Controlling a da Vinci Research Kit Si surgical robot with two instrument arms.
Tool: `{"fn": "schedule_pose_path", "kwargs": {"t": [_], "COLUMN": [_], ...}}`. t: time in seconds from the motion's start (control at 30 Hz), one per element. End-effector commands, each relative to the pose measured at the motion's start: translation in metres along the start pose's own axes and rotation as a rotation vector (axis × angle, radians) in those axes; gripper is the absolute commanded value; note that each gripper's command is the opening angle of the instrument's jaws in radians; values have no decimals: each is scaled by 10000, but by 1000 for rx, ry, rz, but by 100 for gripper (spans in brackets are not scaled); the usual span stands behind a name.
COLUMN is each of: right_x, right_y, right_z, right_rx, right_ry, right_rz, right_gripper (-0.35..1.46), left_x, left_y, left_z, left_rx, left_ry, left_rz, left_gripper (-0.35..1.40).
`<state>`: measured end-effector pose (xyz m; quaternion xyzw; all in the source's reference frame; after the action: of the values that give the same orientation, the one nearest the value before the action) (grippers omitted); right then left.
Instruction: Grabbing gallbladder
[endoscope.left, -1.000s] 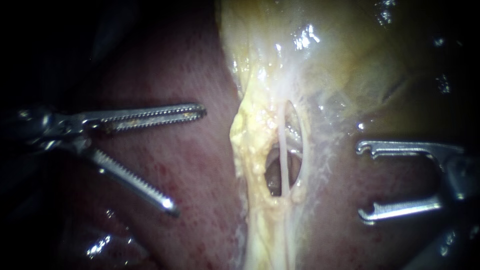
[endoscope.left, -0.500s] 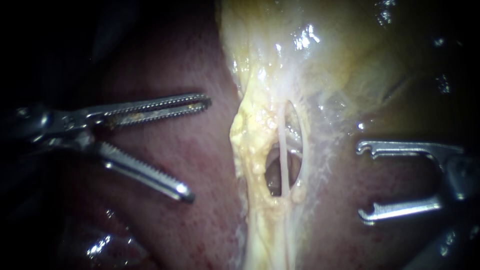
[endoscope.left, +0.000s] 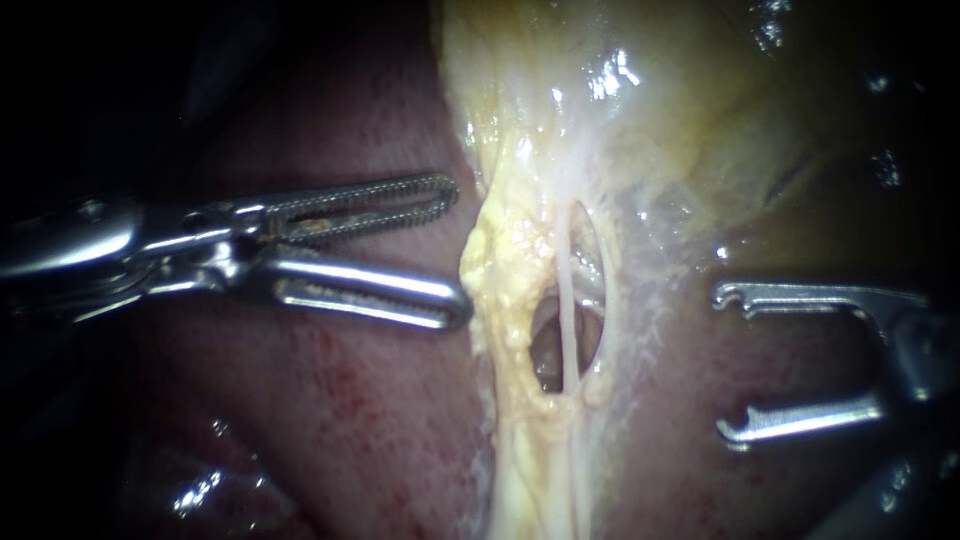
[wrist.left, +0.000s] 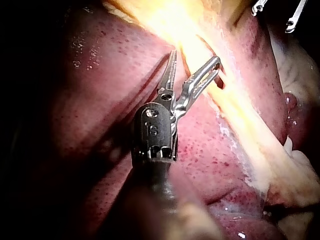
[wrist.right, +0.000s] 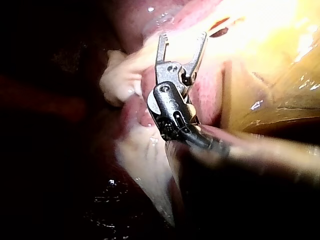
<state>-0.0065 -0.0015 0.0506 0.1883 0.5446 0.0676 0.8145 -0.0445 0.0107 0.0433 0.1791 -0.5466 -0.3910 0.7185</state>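
The slender left instrument (endoscope.left: 455, 248) is seen with its serrated steel jaws spread apart and nothing gripped. Their tips lie just beside the yellow fatty band (endoscope.left: 500, 290) that hangs from the glossy yellow-green gallbladder (endoscope.left: 720, 110) at the endoscope view's top. The hook-tipped right instrument (endoscope.left: 722, 362) is likewise held open, over the mottled red liver (endoscope.left: 330, 400).

The tube (endoscope.left: 566, 300) lies between the left instrument (endoscope.left: 457, 248) and the right instrument (endoscope.left: 722, 362).
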Motion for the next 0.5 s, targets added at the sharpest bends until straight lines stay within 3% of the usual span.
{"fn": "schedule_pose_path", "kwargs": {"t": [0.03,0.13,0.23,0.5], "right_x": [0,0,0,0], "right_y": [0,0,0,0], "right_z": [0,0,0,0], "right_rx": [0,0,0,0], "right_ry": [0,0,0,0], "right_rz": [0,0,0,0], "right_gripper": [59,59,59,59], "left_x": [0,0,1,11], "left_y": [0,0,-1,-3], "left_z": [1,4,10,23], "left_rx": [-13,-45,-68,-86], "left_ry": [11,36,42,71], "left_rz": [-5,-17,-24,-49], "left_gripper": [42,37,34,29]}}
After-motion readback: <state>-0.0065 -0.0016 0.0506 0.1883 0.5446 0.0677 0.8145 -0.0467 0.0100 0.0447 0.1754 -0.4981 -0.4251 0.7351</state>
